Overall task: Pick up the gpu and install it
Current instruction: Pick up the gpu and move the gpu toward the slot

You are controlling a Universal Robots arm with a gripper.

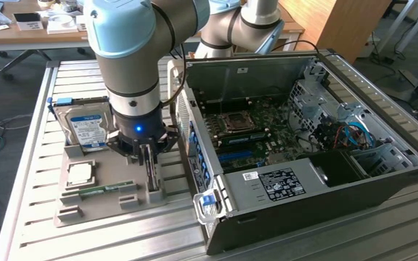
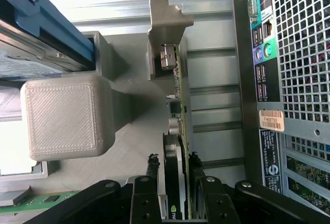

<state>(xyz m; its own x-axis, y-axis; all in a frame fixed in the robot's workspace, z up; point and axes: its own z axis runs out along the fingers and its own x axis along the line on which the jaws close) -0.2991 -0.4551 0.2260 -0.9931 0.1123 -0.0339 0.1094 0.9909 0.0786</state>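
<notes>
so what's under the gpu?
The gpu stands on edge in slotted blocks of the gray tray. Its bottom edge is sunk in them, so what it rests on is covered.

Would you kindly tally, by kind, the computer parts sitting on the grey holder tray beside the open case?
Silver hard drive with blue-white label: 1
Square silver processor chip: 1
Narrow green memory stick: 1
Thin flat gpu card, standing on edge: 1
Total: 4 on the grey holder tray
</notes>
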